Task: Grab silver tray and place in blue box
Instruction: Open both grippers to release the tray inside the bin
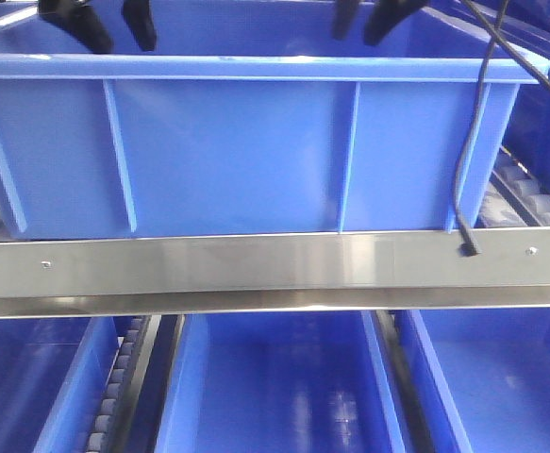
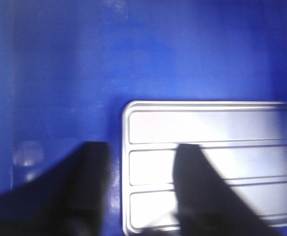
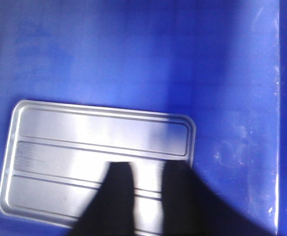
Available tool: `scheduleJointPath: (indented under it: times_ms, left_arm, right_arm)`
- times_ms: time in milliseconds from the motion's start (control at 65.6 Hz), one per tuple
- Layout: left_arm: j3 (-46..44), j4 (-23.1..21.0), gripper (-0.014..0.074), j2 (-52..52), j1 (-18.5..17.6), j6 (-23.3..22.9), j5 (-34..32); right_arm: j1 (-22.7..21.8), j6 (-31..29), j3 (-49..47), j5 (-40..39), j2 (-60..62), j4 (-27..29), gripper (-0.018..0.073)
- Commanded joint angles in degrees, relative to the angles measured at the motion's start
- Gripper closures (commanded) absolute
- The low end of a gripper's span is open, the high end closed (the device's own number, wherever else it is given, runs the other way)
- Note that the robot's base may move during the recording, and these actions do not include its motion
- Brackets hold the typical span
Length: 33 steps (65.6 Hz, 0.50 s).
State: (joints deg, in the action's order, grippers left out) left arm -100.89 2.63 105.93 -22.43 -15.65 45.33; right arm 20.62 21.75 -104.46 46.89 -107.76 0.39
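Note:
The blue box (image 1: 227, 151) stands on a shelf and fills the front view; its near wall hides the inside. The silver tray (image 2: 207, 125) lies flat on the box's blue floor (image 2: 59, 59), ridges up. It also shows in the right wrist view (image 3: 84, 137). My left gripper (image 2: 142, 164) is open above the tray's left short edge, one finger over the floor and one over the tray. My right gripper (image 3: 148, 179) is open and empty above the tray's right end. Both grippers hang over the box's rim at the top of the front view, left (image 1: 109, 24) and right (image 1: 367, 19).
A steel rail (image 1: 275, 269) runs across the front below the box. A black cable (image 1: 463, 170) hangs down over the box's right side. Roller tracks (image 1: 529, 198) lie to the right. More blue crates (image 1: 275, 387) sit on the level below.

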Motion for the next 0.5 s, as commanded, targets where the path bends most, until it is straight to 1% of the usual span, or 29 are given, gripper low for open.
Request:
scheduleJointPath:
  times_ms: [0, 61, 259, 366, 488]
  left_arm:
    - [-2.0, -0.2, 0.0612, -3.2, 0.0, -0.4, -3.9]
    - [-2.0, -0.2, 0.0594, -3.2, 0.0, -0.4, -3.9]
    - [-2.0, -0.2, 0.0606, -7.4, 0.4, -0.4, -2.3]
    - [-0.6, -0.2, 0.0606, -11.2, 0.4, -0.4, -5.0]
    - [5.8, -0.4, 0.0606, -16.6, 0.4, -0.4, -10.7]
  right_arm:
    - [-0.5, -0.5, -2.4, -5.0, 3.2, 0.2, 0.0521]
    - [-0.5, -0.5, -2.4, -5.8, 3.2, 0.2, 0.0489]
    - [-0.5, -0.7, -2.3, -5.7, 6.1, 0.1, 0.0507]
    - [-0.2, -3.3, -0.2, -7.7, 9.2, -0.4, 0.0507]
    - [0.4, -7.3, 6.6, -15.2, 14.3, -0.4, 0.0507]
